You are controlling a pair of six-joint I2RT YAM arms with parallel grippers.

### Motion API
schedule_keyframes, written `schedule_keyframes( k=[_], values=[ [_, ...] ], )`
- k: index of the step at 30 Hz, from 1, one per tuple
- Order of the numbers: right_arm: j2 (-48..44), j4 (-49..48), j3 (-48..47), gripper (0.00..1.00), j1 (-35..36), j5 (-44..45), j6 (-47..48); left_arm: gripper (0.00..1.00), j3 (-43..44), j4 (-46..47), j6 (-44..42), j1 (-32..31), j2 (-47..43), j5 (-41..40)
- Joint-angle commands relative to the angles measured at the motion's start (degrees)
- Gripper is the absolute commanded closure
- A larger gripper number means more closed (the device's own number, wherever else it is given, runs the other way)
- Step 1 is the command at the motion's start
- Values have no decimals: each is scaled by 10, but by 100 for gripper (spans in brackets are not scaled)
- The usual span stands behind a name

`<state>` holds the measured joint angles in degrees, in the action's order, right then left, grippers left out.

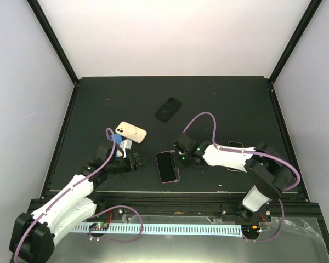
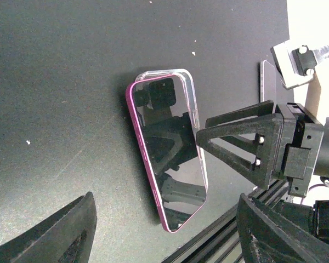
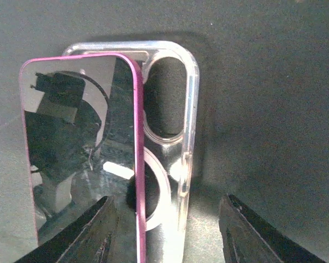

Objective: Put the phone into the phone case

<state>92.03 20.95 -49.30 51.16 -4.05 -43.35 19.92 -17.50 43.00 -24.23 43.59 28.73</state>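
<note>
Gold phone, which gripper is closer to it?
Left. The left gripper is just on the near side of the gold phone; the right gripper is farther off, to its right.

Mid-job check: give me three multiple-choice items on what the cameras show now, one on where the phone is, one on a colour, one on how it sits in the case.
1. Where is the screen-up phone?
A) lying between the left hand and the right hand
B) lifted into the air
C) far off to the right

2. What colour is its rim?
A) green
B) pink
C) white

3. How does it sit on the clear case?
A) pressed fully in
B) laid on top, shifted sideways
C) lying apart from it

Answers:
1 A: the top view shows it flat in the gap between the two hands.
2 B: both wrist views show a pink edge around the dark screen.
3 B: the right wrist view shows the case's rim and camera opening uncovered beside the phone.
</note>
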Motion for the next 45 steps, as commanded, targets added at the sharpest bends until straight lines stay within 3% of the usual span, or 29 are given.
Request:
schedule_keyframes(
  k=[1,11,17,22,34,45],
  values=[
    [15,-32,10,50,-5,-12,2,29,-4,53,9,-12,24,-1],
    [30,-74,29,68,-4,-57,-13,39,-24,119,26,-45,82,-25],
    [41,-110,44,73,-3,-92,-42,49,-25,165,31,-66,141,-33],
    [50,-146,60,74,-3,-120,-68,59,-21,195,36,-85,186,-42],
    [36,-153,75,74,-3,-121,-79,64,-14,231,43,-113,258,-64],
    [17,-177,98,74,-3,-134,-84,77,14,256,39,-118,310,-67]
  ],
)
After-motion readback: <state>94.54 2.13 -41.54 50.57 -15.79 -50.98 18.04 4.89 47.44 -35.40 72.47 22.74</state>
